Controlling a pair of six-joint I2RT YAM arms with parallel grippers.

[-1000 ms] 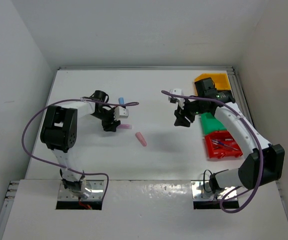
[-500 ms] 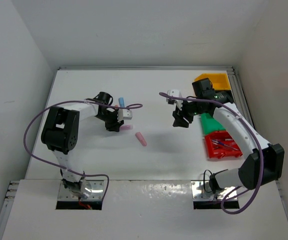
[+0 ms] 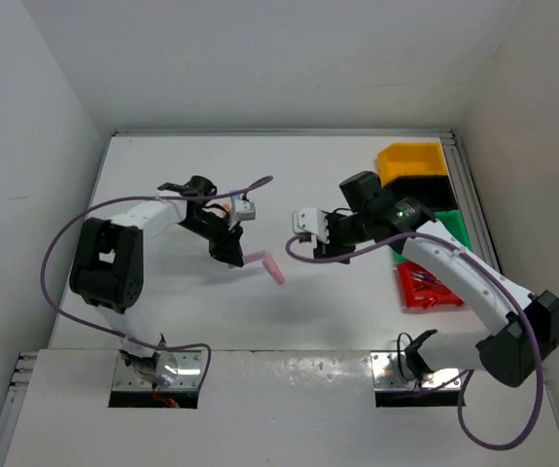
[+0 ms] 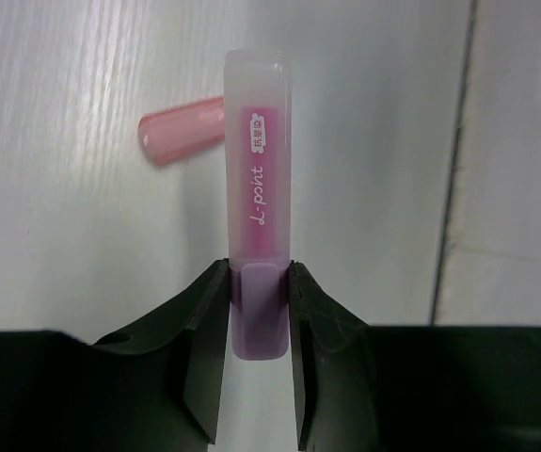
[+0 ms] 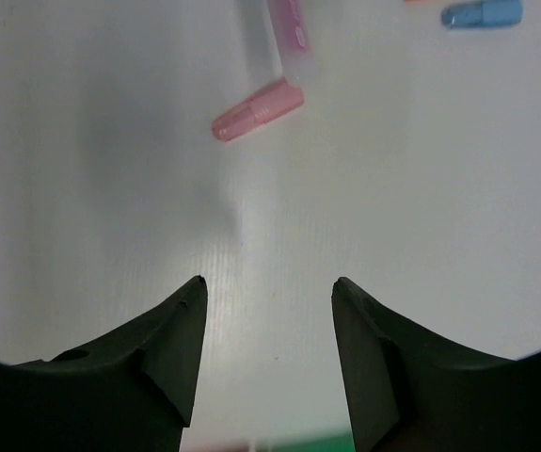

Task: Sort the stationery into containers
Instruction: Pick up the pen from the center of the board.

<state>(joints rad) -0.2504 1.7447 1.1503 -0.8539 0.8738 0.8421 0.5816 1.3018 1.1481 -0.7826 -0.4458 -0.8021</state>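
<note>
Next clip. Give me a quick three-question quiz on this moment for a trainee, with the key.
1. True or false: the left gripper is shut on the pink highlighter.
2. Which bin sits nearest the arms' bases? A yellow, B red, C black.
3. Fill in: the right gripper hangs over the table with its jaws ____.
Key: 1 true; 2 B, the red bin; 3 open.

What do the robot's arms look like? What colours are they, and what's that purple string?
The left arm and the right arm are both white tubes joined by chunky black joints. The purple string is a thin cable, and one loops loosely along each arm. At the tips, the jaws are black and wedge-shaped.
</note>
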